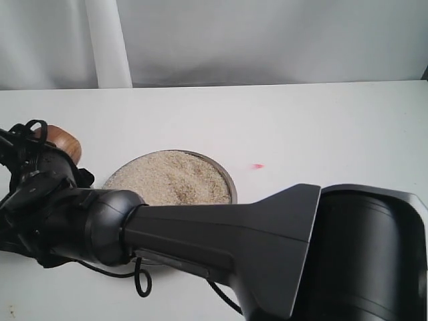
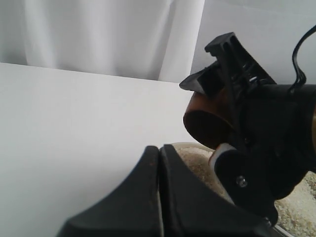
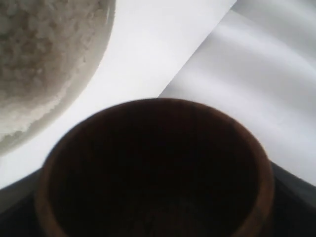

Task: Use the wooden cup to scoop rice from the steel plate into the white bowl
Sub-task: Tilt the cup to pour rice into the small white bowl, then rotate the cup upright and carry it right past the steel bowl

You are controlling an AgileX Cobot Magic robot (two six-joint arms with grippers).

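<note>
At left of the exterior frame, the right gripper [image 1: 47, 152] has reached across the white table [image 1: 321, 127] and is clamped on the wooden cup [image 1: 65, 140], its black fingers pinching the cup's glossy brown belly. The cup sits just up and left of the steel plate [image 1: 231, 184] at centre frame, which is heaped with pale rice [image 1: 170, 177]. The right arm's dark bulk fills the lower right and hides the plate's near edge. Seen from the left wrist, the left gripper [image 2: 159, 163] is pressed together, holding nothing, high near the plate. A small red speck [image 1: 257, 166] marks the table to the right.
</note>
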